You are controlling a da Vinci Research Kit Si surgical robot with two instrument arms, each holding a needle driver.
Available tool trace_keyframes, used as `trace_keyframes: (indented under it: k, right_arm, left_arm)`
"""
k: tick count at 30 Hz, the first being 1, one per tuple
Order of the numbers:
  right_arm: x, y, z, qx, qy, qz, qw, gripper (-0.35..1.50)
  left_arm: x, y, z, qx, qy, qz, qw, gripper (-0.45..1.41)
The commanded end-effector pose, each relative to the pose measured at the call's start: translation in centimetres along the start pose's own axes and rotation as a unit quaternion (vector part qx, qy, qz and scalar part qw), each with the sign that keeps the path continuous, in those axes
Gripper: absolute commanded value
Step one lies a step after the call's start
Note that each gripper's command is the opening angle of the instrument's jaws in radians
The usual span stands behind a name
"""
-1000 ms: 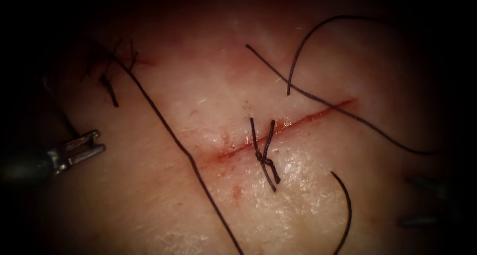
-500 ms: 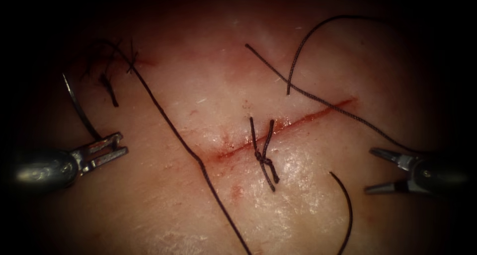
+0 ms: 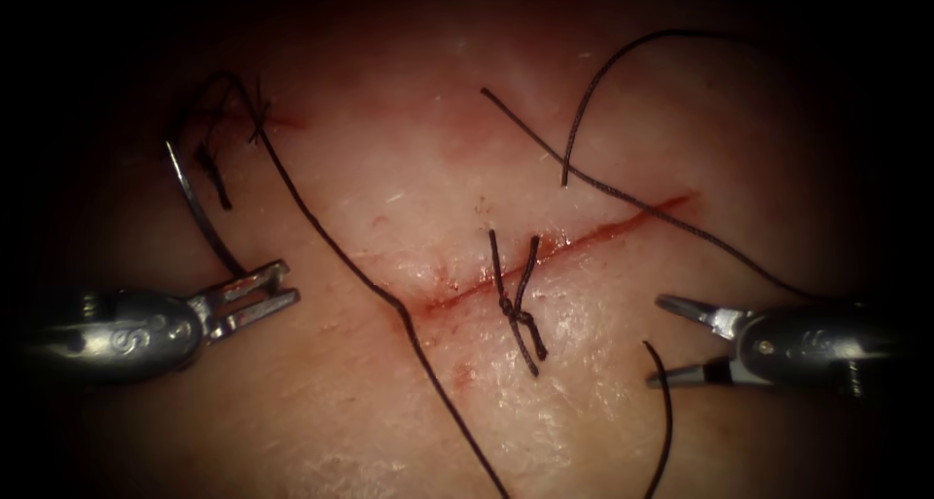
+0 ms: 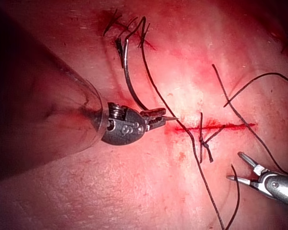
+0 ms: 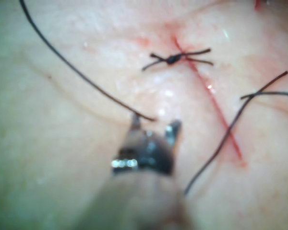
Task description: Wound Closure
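My left tool (image 3: 289, 282) lies left of the cut (image 3: 593, 234), its jaws shut on the curved needle (image 3: 195, 202) near the needle's lower end. The needle arcs up and away from the jaws, free of the tissue (image 3: 321, 411); the left wrist view shows the same hold on the needle (image 4: 128, 76) by this tool (image 4: 161, 115). Long thread (image 3: 341, 256) runs from the needle's far end across the tissue toward the near edge. My right tool (image 3: 669, 341) sits right of the cut, jaws open and holding nothing, also seen as the right tool (image 5: 154, 122).
A tied stitch with a knot (image 3: 519, 314) crosses the middle of the cut. An older stitch (image 3: 212, 173) sits at the far left. Loose thread pieces (image 3: 584, 110) lie across the cut's right end, and a curved thread end (image 3: 669, 411) lies beside the right tool. Red fluid lines the cut.
The left tool has carried the needle to the right, toward the cut. The right tool has come in from the right edge with its jaws open.
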Motion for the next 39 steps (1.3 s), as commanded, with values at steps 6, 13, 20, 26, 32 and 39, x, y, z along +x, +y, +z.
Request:
trace_keyframes:
  k: [6,13,20,26,32,39]
  right_arm:
    - [0.03,-0.08,0.17,0.004,0.001,0.001,1.000,1.08]
    - [-0.05,-0.14,0.13,0.063,-0.001,-0.016,0.998,-0.35]
    - [-0.07,-0.33,-0.29,0.065,-0.013,-0.001,0.998,-0.35]
    - [0.08,-0.59,-0.83,0.062,-0.013,0.002,0.998,-0.35]
    - [0.27,-1.09,-1.33,0.074,-0.019,0.000,0.997,-0.35]
    - [0.48,-1.49,-1.81,0.110,-0.030,-0.003,0.993,-0.35]
  left_arm:
    - [-0.04,0.14,0.09,-0.003,0.001,0.000,1.000,-0.45]
    - [-0.04,0.16,0.09,-0.003,0.002,0.001,1.000,-0.45]
    - [0.00,0.19,0.15,-0.006,0.004,0.001,1.000,-0.45]
    - [0.01,0.25,0.23,-0.007,0.007,0.003,1.000,-0.45]
    - [0.02,0.28,0.30,-0.008,0.009,0.004,1.000,-0.45]
    - [0.02,0.28,0.32,-0.009,0.010,0.005,1.000,-0.45]
